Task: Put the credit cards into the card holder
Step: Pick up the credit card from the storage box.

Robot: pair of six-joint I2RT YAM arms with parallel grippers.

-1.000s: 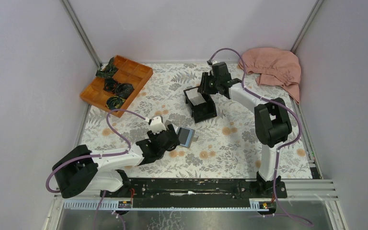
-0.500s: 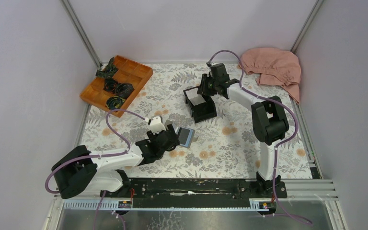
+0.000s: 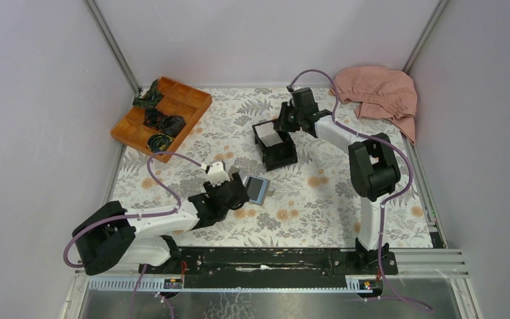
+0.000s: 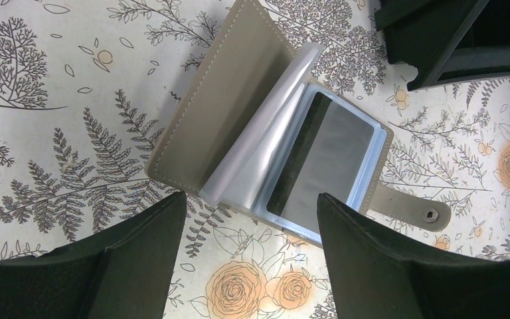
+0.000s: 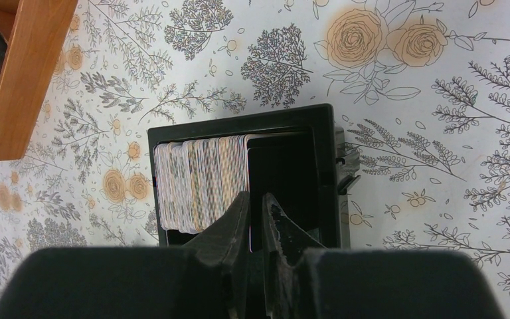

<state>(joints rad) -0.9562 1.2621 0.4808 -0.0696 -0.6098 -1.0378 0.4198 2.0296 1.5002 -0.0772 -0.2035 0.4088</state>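
Lying open on the table (image 4: 40,100) under the released left hand (image 4: 251,199), the card holder (image 4: 239,133) is found ready, while the credit cards (image 5: 192,179) are stacked in the black box (image 5: 292,119), one seemingly pinched by the right hand (image 5: 255,206), transfer barely begun.

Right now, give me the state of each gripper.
Left gripper: open, empty, over the card holder.
Right gripper: nearly closed at the credit cards in the black box; grip on a card cannot be told.
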